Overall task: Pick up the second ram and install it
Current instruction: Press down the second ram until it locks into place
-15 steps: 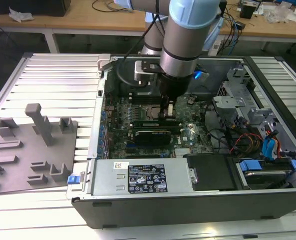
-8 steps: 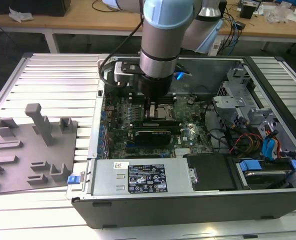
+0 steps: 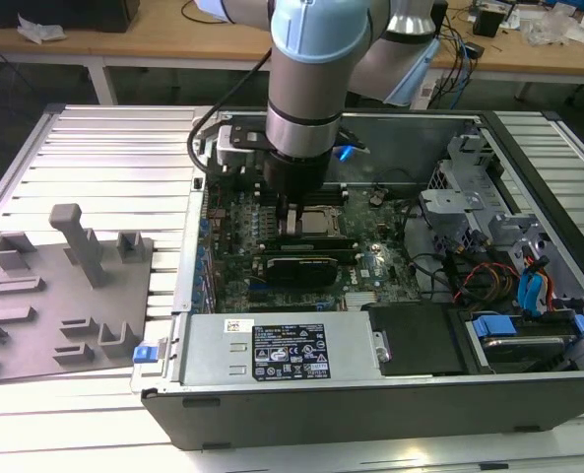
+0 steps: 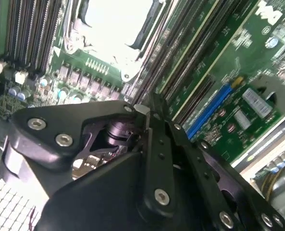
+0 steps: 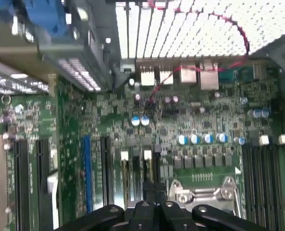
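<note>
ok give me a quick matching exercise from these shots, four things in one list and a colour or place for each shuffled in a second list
Things:
1. gripper
2. grey fixture tray
3. power supply
4. blue expansion slot

Places or colours:
A. on the slatted table, outside the case, at the exterior view's left
B. lowered over the motherboard next to the processor socket
C. silver box with a label along the near edge of the case
D. the one coloured slot among black ones on the motherboard

Pairs: 1-B, 2-A, 3-C, 4-D
</note>
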`<state>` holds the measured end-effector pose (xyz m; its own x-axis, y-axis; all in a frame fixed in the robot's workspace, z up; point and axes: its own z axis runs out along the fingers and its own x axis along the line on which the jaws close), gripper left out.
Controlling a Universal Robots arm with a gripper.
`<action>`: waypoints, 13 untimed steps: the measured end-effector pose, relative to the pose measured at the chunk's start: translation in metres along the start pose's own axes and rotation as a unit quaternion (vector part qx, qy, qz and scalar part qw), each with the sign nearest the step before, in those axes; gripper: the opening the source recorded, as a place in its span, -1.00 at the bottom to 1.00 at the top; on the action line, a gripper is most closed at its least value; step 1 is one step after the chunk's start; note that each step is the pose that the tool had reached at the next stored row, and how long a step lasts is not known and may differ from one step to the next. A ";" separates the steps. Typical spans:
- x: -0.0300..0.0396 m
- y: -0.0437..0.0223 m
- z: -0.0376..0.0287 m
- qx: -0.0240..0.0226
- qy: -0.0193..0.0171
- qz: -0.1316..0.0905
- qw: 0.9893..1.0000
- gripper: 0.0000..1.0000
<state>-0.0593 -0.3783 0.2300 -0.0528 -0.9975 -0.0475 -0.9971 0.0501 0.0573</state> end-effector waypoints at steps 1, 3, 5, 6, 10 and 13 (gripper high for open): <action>-0.0005 -0.0085 -0.0004 0.000 0.000 0.000 1.000 -0.79; -0.0015 -0.0182 -0.0121 -0.001 0.000 0.000 1.000 -0.79; -0.0024 -0.0179 -0.0285 -0.001 0.000 0.000 1.000 -0.79; -0.0034 -0.0174 -0.0481 -0.001 0.000 0.000 1.000 -0.79; -0.0037 -0.0171 -0.0550 -0.001 0.000 0.000 1.000 -0.79; -0.0037 -0.0171 -0.0550 -0.001 -0.001 0.000 1.000 -0.79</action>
